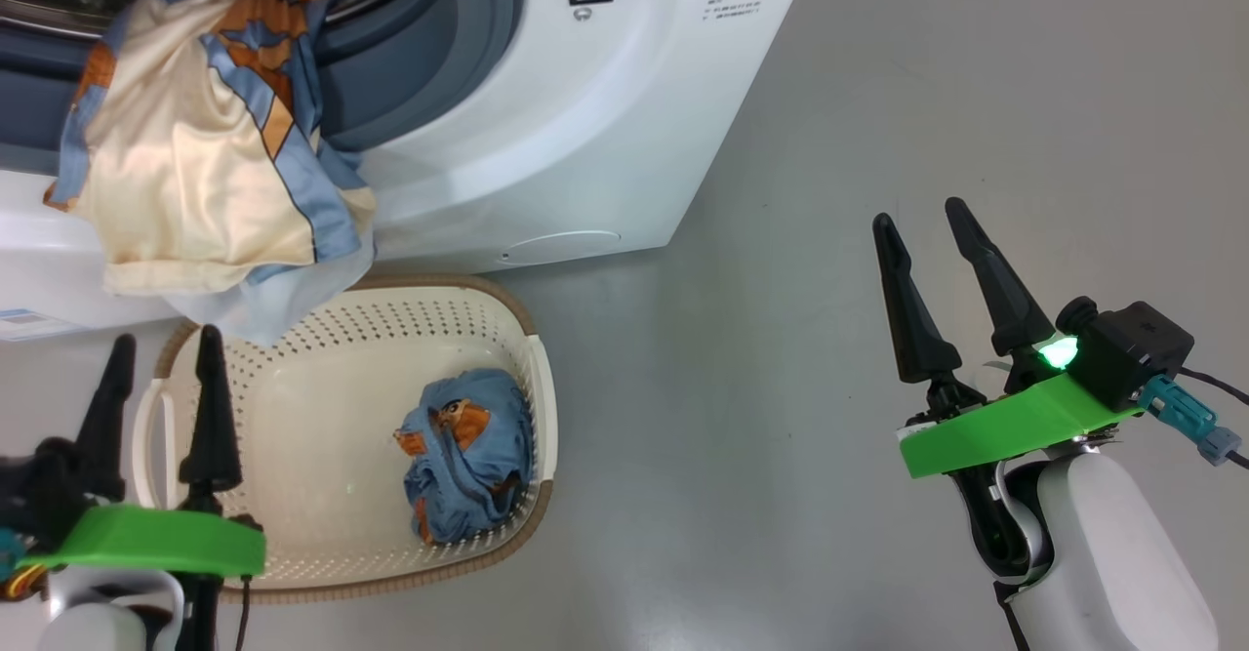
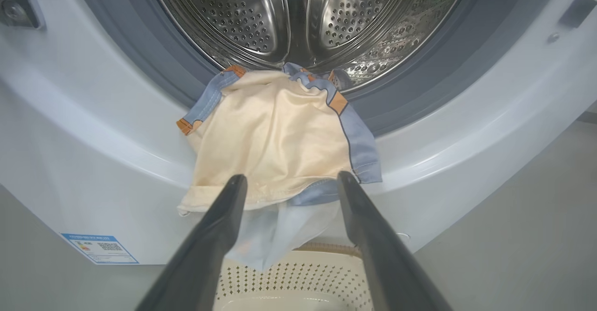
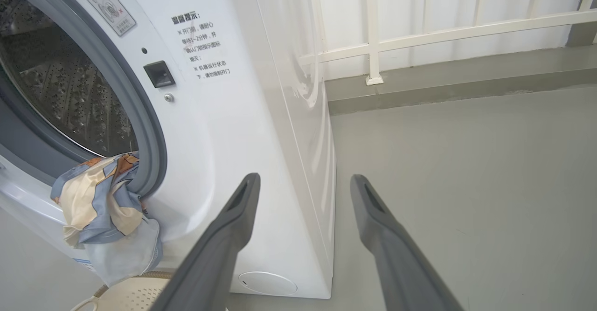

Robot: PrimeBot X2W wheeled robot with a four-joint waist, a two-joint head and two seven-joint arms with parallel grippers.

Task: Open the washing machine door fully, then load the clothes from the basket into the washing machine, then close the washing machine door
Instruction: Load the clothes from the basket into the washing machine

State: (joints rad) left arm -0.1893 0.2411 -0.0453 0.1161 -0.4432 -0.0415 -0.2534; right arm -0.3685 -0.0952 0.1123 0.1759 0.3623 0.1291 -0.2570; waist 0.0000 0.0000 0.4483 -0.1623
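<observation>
Bright, even light; sharp frames, soft shadows, wide-angle bending at wrist-view edges.

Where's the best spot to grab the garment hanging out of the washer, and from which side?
Pinch the garment by its lower hem, from the front: that edge hangs free over the washing machine front, above the basket, straight ahead of the open left gripper.

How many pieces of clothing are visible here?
2: one hanging garment drapes out of the washing machine opening, above the basket; one crumpled garment lies in the basket. The hanging one may hide another piece.
</observation>
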